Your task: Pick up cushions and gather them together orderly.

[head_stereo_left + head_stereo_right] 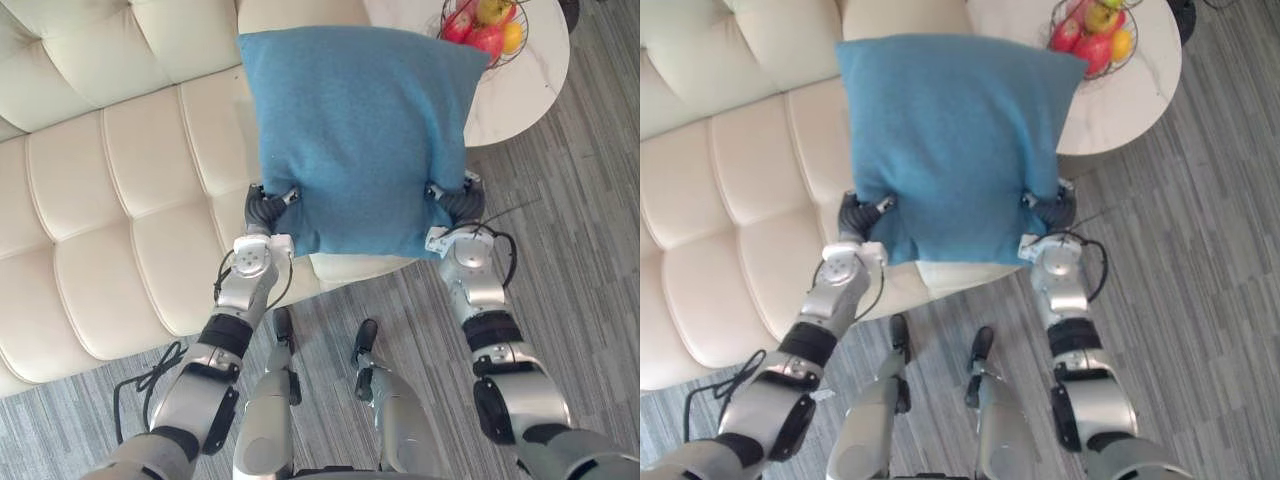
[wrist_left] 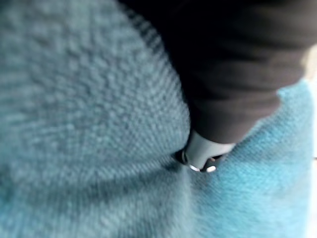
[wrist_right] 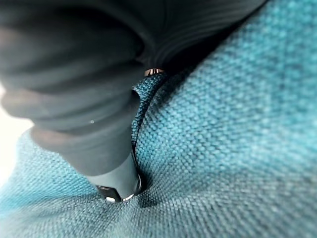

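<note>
Bright, even light; white table (image 1: 520,95) nearly washes out; blue cushion (image 1: 360,140) throws soft shade on the cream sofa (image 1: 110,200).

— What do you hold?
— A blue cushion (image 1: 360,140), up in front of me. My left hand (image 1: 266,208) is at its lower left corner, my right hand (image 1: 455,200) at the lower right one.
— And behind it?
— The cream tufted sofa (image 1: 110,180). At the right is a white round table (image 1: 520,95) with a wire fruit basket (image 1: 508,56).

Left robot hand (image 1: 266,208): mostly in view, thumb in front of the cushion (image 1: 360,130), at its lower corner.
Right robot hand (image 1: 457,200): mostly in view too, at the other corner.
Fruit basket (image 1: 480,30): cut by the top edge.
Table (image 1: 520,95): partly behind the cushion.
Sofa (image 1: 120,200): cut at left and top.
</note>
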Robot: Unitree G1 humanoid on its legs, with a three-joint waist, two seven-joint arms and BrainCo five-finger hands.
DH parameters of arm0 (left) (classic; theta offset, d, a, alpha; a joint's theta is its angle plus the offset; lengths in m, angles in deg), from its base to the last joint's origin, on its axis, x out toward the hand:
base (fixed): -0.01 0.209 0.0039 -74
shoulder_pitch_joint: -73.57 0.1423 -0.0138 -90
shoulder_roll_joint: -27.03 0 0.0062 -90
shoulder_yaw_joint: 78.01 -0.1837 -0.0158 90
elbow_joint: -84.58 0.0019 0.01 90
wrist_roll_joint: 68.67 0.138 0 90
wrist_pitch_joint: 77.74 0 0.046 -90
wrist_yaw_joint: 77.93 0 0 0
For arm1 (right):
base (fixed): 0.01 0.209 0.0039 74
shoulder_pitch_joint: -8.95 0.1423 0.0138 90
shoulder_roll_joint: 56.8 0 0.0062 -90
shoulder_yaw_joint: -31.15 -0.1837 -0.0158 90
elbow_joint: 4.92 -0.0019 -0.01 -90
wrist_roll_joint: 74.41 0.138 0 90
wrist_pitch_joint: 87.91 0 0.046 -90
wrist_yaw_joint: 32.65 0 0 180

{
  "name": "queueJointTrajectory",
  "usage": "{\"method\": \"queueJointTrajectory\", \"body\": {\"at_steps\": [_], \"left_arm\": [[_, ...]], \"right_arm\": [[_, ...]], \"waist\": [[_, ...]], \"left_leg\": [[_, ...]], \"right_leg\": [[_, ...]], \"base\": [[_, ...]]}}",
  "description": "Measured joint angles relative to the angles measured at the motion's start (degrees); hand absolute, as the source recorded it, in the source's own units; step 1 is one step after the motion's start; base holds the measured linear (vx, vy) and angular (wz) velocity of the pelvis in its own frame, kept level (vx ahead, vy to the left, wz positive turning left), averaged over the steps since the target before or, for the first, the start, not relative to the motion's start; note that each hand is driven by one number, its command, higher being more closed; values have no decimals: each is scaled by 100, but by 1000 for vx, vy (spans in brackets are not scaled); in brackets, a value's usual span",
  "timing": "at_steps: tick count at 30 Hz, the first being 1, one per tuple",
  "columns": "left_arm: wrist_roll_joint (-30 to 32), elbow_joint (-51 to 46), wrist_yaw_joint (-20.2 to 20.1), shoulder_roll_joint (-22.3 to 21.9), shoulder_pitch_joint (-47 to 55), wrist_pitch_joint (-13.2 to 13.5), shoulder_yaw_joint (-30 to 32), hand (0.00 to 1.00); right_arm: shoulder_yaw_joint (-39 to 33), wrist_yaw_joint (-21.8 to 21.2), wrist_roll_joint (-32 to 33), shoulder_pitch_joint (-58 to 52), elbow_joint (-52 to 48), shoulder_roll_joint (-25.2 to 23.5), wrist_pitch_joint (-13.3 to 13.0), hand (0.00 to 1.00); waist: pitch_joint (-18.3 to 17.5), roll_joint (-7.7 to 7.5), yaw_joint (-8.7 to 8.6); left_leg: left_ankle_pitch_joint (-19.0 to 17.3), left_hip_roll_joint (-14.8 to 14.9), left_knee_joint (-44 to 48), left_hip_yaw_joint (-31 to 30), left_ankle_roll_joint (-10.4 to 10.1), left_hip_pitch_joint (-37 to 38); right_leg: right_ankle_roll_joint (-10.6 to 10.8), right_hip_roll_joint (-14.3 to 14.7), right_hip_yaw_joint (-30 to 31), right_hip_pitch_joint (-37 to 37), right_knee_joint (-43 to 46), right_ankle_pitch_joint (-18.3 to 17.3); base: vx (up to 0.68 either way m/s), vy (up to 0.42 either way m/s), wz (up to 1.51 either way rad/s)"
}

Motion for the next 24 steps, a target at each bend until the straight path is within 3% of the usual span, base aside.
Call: {"method": "queueJointTrajectory", "body": {"at_steps": [2, 6, 9, 13, 17, 24], "left_arm": [[3, -561, -7, -15, 656, -1, -139, 100], [9, -1262, -93, -7, 1595, -10, -190, 100], [10, -1704, -174, 5, 2372, -11, -185, 100], [9, -2521, -251, -19, 3327, -6, -111, 100], [9, -3011, -341, -98, 3882, 10, 20, 100], [2, -3365, -344, -194, 4552, 208, 257, 100]], "right_arm": [[150, -11, 4, -624, -395, -5, -3, 100], [273, -189, 0, -1391, -903, -144, 10, 100], [505, -366, -25, -2066, -1261, -223, 27, 100], [683, -539, -119, -2614, -1728, -295, 43, 100], [835, -640, -184, -2863, -2104, -319, 47, 100], [1130, -745, -298, -2987, -2577, -378, 29, 100]], "waist": [[-64, 99, -12], [-97, 104, -27], [-587, 124, -41], [-964, 203, -24], [-1219, 317, -24], [-1645, 295, 57]], "left_leg": [[-2, -4, -149, -2, -2, 232], [-4, -63, -148, -1, -3, 595], [-4, -67, -148, -15, -2, 735], [-92, -62, -151, -71, -72, 1076], [-249, 10, -154, -189, -102, 1235], [-255, -4, -153, -469, -102, 1351]], "right_leg": [[4, 45, -39, 258, -171, 3], [15, 54, -70, 759, -407, 10], [28, 77, -122, 1042, -627, 23], [28, 110, -138, 1444, -764, 22], [32, 201, -187, 1647, -832, 25], [47, 238, -414, 1936, -912, 56]], "base": [[103, 0, 9], [86, 10, 9], [64, -11, 10], [28, -5, 2], [-35, 2, 6], [-50, 6, 17]]}}
